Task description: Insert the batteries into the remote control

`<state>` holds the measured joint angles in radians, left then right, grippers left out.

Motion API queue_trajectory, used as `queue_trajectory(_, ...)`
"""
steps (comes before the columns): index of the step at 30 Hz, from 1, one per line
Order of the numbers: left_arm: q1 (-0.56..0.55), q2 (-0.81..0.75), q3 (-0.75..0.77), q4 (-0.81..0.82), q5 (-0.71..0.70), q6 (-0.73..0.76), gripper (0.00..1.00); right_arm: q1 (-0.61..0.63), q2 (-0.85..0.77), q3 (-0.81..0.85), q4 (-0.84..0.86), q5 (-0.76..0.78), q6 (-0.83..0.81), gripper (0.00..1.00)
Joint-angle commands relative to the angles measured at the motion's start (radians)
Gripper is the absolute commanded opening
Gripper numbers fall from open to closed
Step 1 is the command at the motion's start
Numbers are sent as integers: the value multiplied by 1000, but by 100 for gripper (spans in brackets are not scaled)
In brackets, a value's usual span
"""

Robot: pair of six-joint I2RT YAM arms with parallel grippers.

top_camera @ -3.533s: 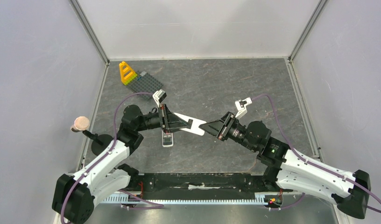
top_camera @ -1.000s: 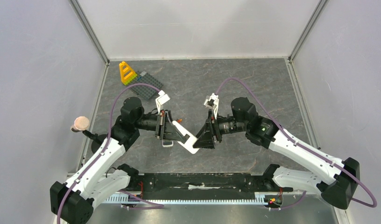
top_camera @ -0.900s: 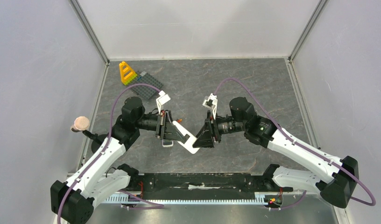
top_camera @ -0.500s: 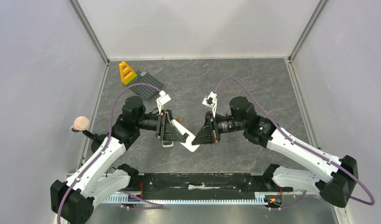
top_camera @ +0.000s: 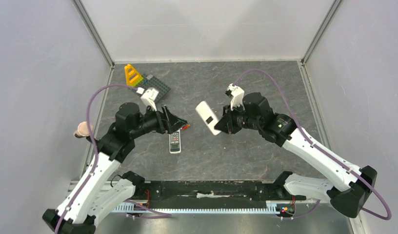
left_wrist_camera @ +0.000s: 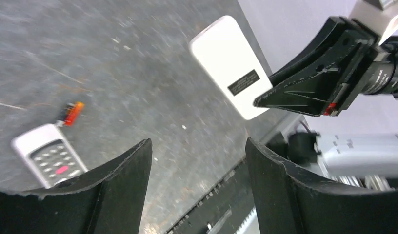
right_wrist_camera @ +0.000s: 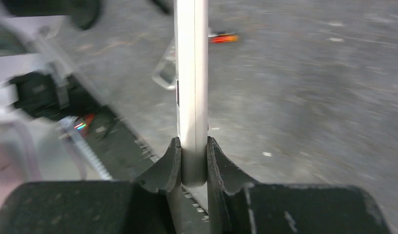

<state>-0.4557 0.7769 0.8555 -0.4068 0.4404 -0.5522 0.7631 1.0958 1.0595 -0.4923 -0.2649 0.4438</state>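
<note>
My right gripper (top_camera: 221, 125) is shut on one end of a white remote control (top_camera: 206, 116) and holds it above the table; in the right wrist view the remote (right_wrist_camera: 191, 73) stands edge-on between the jaws (right_wrist_camera: 193, 161). Its plain back with a black label (left_wrist_camera: 231, 66) shows in the left wrist view. My left gripper (top_camera: 179, 123) is open and empty, off to the remote's left (left_wrist_camera: 197, 146). A red-orange battery (top_camera: 186, 127) lies on the table beside a small grey remote (top_camera: 174, 142) with buttons facing up. The same battery (left_wrist_camera: 72, 112) and small remote (left_wrist_camera: 48, 153) show below my left fingers.
A grey brick plate (top_camera: 153, 87) with a yellow piece (top_camera: 133, 75) sits at the back left. A pink round knob (top_camera: 82, 129) stands at the left wall. A black rail (top_camera: 211, 187) runs along the near edge. Walls close in on three sides.
My left gripper has opened, let go of the white remote and drawn back to the left. My right gripper has shut on the remote and carried it slightly down and to the right.
</note>
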Motion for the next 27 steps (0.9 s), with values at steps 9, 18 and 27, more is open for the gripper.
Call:
queue_trajectory(9, -1, -96, -21, -71, -347, -28, 77, -56, 360, 71, -212, 1092, -141, 0)
queue_trajectory(18, -1, -55, -29, -102, -343, -23, 77, -100, 590, 19, -137, 1371, -167, 0)
queue_trajectory(27, 0, -31, -33, -114, -330, -19, 77, -107, 720, 27, -42, 1285, -193, 0)
